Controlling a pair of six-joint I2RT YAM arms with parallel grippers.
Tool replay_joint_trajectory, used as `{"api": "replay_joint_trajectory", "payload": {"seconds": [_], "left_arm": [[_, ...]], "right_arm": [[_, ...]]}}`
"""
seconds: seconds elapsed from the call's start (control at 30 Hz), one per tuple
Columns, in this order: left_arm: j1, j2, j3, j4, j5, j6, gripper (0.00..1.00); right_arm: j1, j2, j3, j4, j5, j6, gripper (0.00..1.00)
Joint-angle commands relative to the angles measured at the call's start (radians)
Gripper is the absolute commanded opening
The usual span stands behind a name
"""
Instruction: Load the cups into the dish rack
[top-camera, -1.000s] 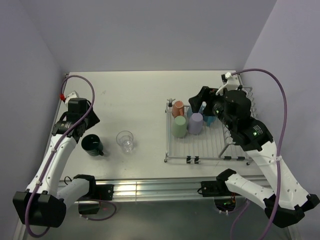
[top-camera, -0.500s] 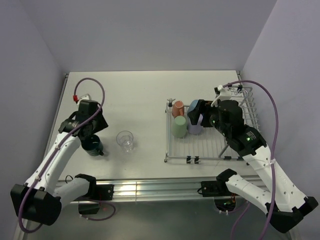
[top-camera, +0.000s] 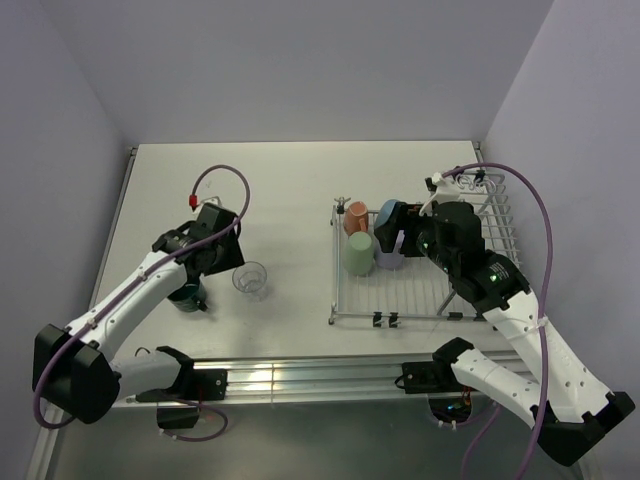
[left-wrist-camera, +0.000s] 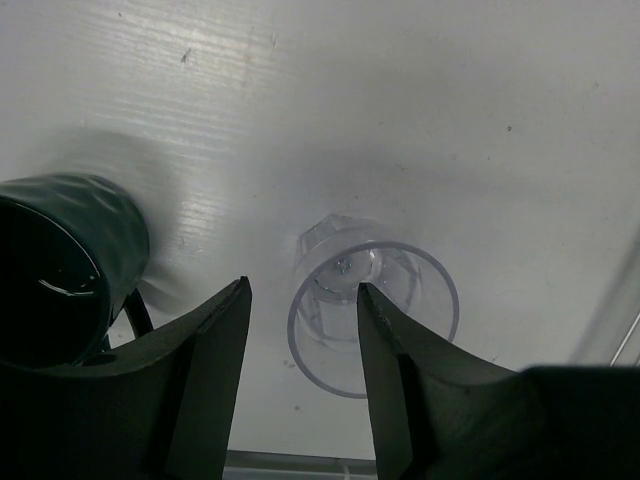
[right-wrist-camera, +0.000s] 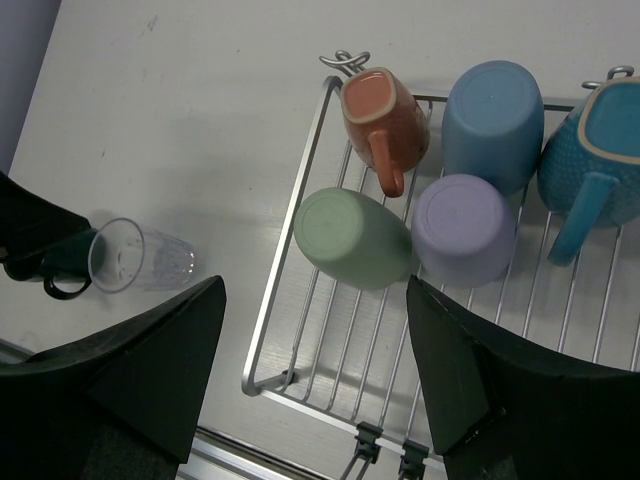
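Observation:
A clear glass tumbler (top-camera: 249, 281) stands upright on the table, with a dark green mug (top-camera: 186, 293) to its left. My left gripper (top-camera: 233, 262) is open and empty just above the tumbler (left-wrist-camera: 375, 320). Its gap (left-wrist-camera: 302, 290) lies over the glass's left rim, and the dark green mug (left-wrist-camera: 60, 270) is to the left. The silver wire dish rack (top-camera: 420, 292) holds orange (right-wrist-camera: 380, 115), pale green (right-wrist-camera: 350, 238), lavender (right-wrist-camera: 465, 228), light blue (right-wrist-camera: 495, 105) and blue (right-wrist-camera: 600, 150) mugs. My right gripper (right-wrist-camera: 315, 285) is open and empty above the rack.
The rack's raised wire side section (top-camera: 495, 215) is at the far right, near the right wall. A metal rail (top-camera: 300, 380) runs along the table's near edge. The rack's front rim (right-wrist-camera: 285, 385) has bare bars behind it.
My left arm has swung right, from above the dark green mug to above the tumbler. My right gripper has come lower over the rack and stayed open.

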Motion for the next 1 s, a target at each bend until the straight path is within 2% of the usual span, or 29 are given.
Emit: {"api": "replay_joint_trajectory", "payload": {"seconds": [0.0,0.27,0.67,0.77,0.87,0.93,0.97], "left_arm": [[-0.009,0.020,-0.028,0.031,-0.009,-0.038,0.53],[-0.023,0.049,-0.050,0.048,0.000,-0.050,0.52],[-0.034,0.046,-0.108,0.105,0.054,-0.047,0.45],[-0.034,0.035,-0.110,0.111,0.057,-0.044,0.36],[-0.032,0.038,-0.099,0.112,0.070,-0.029,0.07],[-0.034,0.044,-0.095,0.115,0.083,-0.018,0.00],[-0.034,0.044,-0.087,0.115,0.092,-0.009,0.00]], "right_arm": [[-0.006,-0.009,0.019,0.018,0.004,-0.003,0.80],[-0.006,-0.009,0.016,0.012,0.010,-0.001,0.79],[-0.006,0.010,0.026,-0.008,0.021,0.002,0.77],[-0.006,0.013,0.034,-0.017,0.030,0.000,0.77],[-0.006,0.020,0.046,-0.028,0.039,-0.003,0.76],[-0.006,0.025,0.057,-0.035,0.044,-0.006,0.76],[-0.005,0.029,0.060,-0.040,0.049,-0.007,0.76]]}}
